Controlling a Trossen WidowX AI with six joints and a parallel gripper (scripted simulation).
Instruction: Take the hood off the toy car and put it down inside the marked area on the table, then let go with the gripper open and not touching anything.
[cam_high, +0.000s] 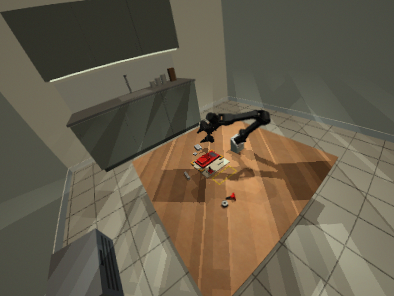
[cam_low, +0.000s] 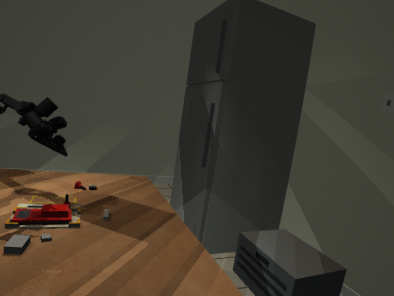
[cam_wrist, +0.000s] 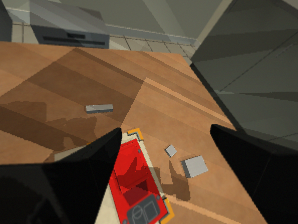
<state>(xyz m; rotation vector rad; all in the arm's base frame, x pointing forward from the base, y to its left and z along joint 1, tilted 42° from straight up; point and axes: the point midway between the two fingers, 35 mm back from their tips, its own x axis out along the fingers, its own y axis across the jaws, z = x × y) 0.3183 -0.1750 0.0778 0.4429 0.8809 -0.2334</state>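
Note:
The toy car (cam_high: 206, 159) (cam_low: 30, 215) (cam_wrist: 131, 159) is red, on a pale base with orange corners. A grey panel (cam_wrist: 144, 210) (cam_low: 23, 214) is at one end of its top, and a raised red part (cam_low: 56, 211) is at the other. I cannot tell for sure which part is the hood. The marked area (cam_high: 219, 183) is a yellow outline on the table, beside the car's base and partly hidden by it. My gripper (cam_high: 207, 141) (cam_low: 65, 153) (cam_wrist: 165, 130) is open and empty, well above the table and the car.
A large grey block (cam_high: 198, 147) (cam_low: 17, 244) (cam_wrist: 195, 166), a small one (cam_low: 46, 237) (cam_wrist: 171, 150) and a long one (cam_high: 186, 175) (cam_low: 106, 214) (cam_wrist: 99, 108) lie around the car. A red piece (cam_high: 231, 196) (cam_low: 78, 185) and a grey round piece (cam_high: 225, 204) (cam_low: 93, 187) lie farther off.

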